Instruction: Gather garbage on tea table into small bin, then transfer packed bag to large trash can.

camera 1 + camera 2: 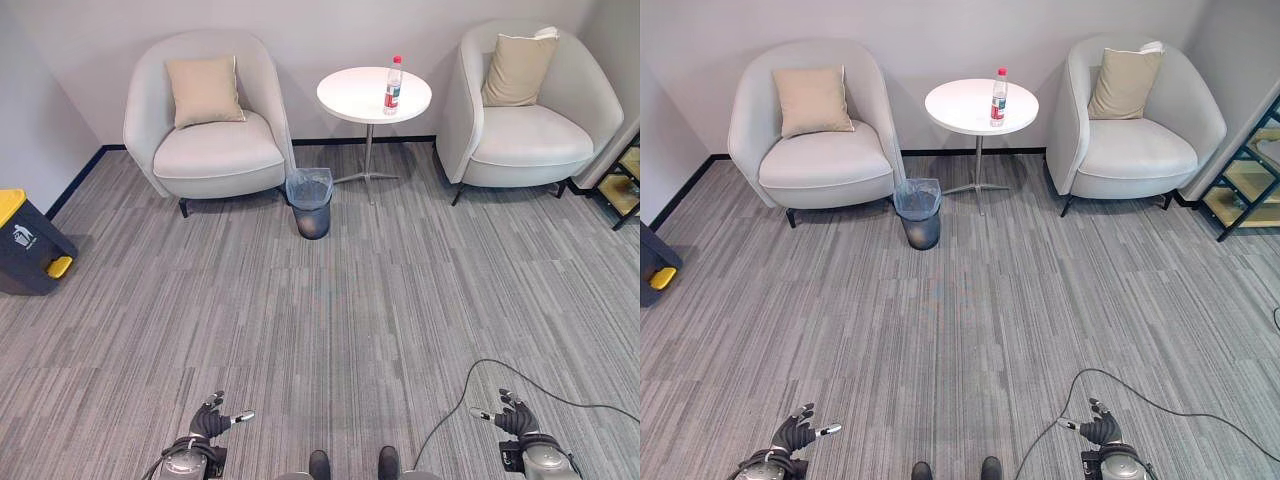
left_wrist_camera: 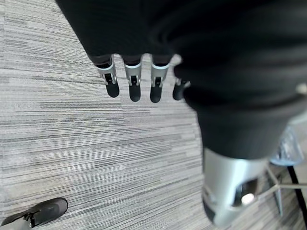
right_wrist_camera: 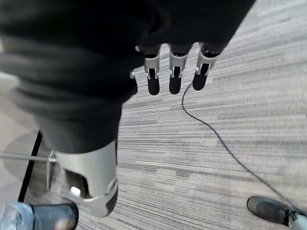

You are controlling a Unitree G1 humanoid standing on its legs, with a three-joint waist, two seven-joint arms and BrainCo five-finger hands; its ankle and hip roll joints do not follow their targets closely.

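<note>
A plastic bottle [image 1: 393, 86] with a red cap and label stands upright on the round white tea table [image 1: 350, 98] at the far side of the room. The small dark bin [image 1: 310, 203], lined with a clear bag, sits on the carpet just in front of the table and to its left. The large dark trash can [image 1: 25, 243] with a yellow lid stands against the left wall. My left hand [image 1: 212, 420] and right hand [image 1: 510, 415] hang low at the near edge, far from the table, fingers [image 2: 134, 86] relaxed and holding nothing. The right hand's fingers [image 3: 175, 76] point at bare carpet.
Two pale armchairs with beige cushions flank the table, one on the left [image 1: 210, 150] and one on the right [image 1: 530, 135]. A low shelf [image 1: 625, 185] stands at the far right. Grey striped carpet stretches between me and the furniture.
</note>
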